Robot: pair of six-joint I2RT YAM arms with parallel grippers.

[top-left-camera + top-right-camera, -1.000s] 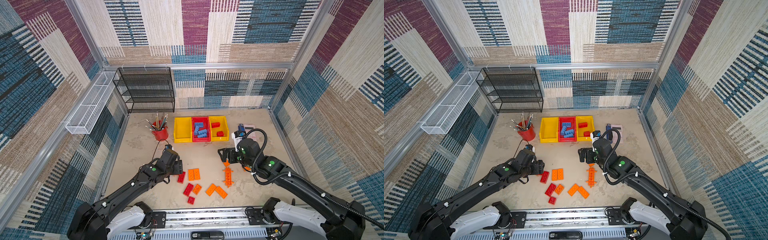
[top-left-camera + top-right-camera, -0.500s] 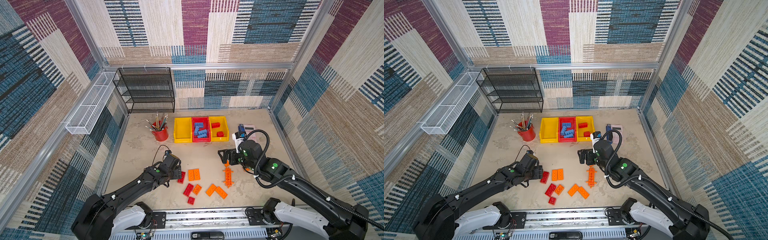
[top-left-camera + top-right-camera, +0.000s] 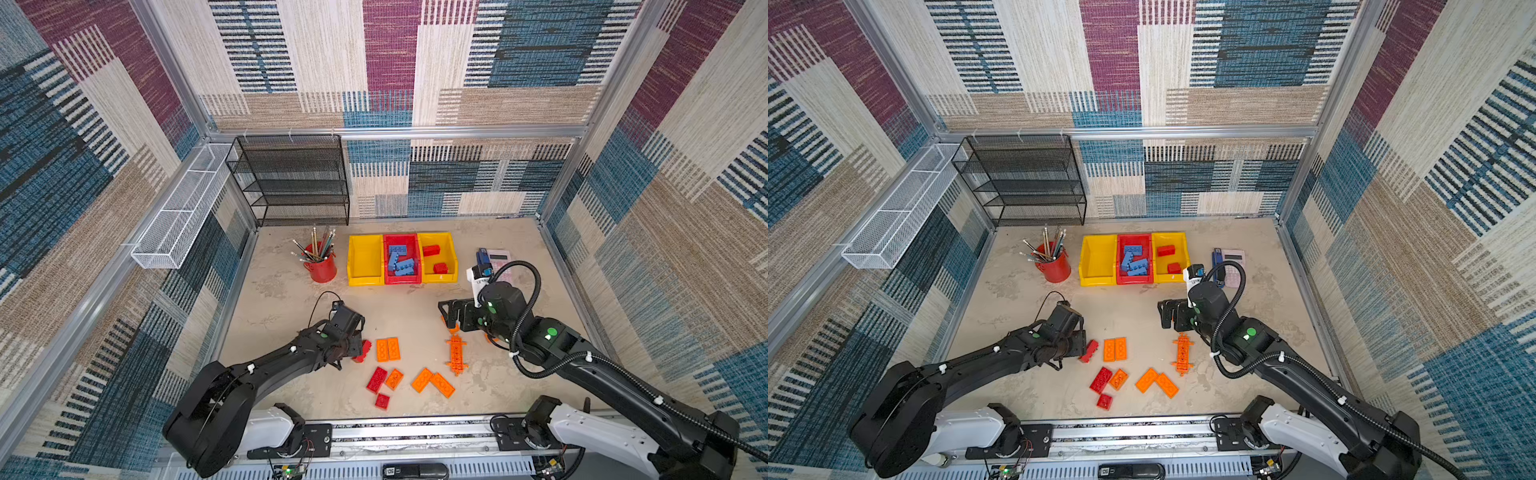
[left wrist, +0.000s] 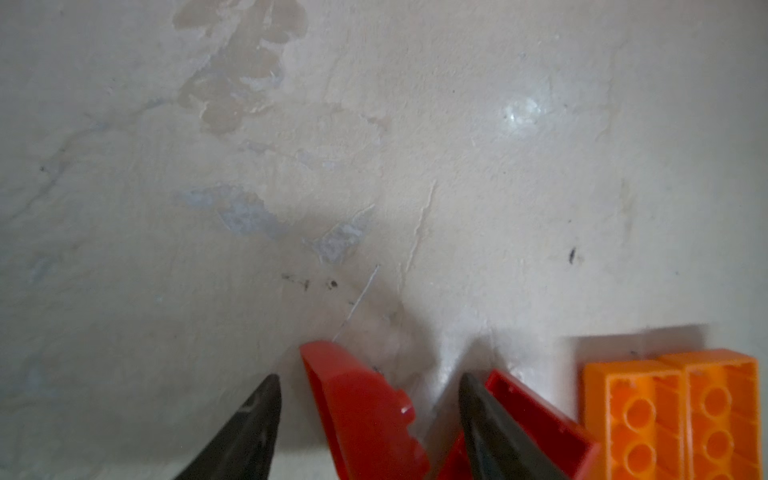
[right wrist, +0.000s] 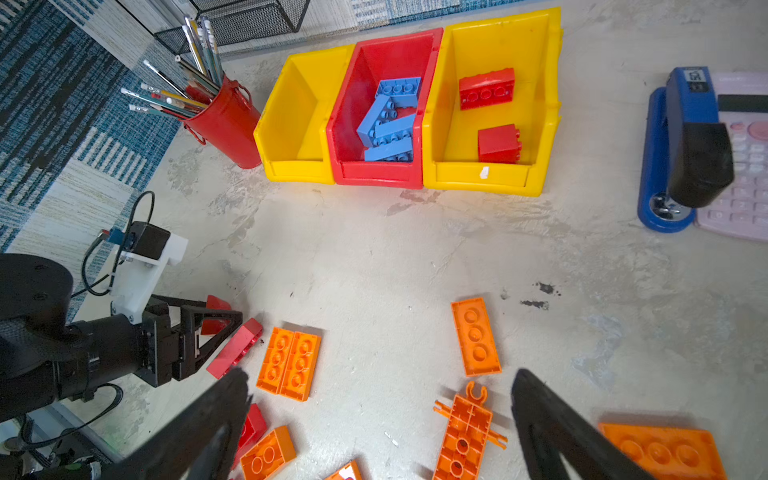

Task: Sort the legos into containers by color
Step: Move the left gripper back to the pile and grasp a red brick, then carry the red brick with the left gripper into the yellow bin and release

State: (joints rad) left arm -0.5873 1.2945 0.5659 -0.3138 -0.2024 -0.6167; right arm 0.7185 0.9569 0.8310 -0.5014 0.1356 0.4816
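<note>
Both top views sit high over the near edge, tilted steeply down toward the back wall, and both cover the whole table. The left wrist cam is almost on the tabletop, in close-up. The right wrist cam is higher and faces the containers, and both wrist views share the side-by-side orange legos.

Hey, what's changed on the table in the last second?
The left tool eased toward the red brick beside the orange pair, jaws narrowing around another red piece and tipping that brick, not clamped yet. The right tool, open above the long orange piece, the bins and the other bricks stayed put.
</note>
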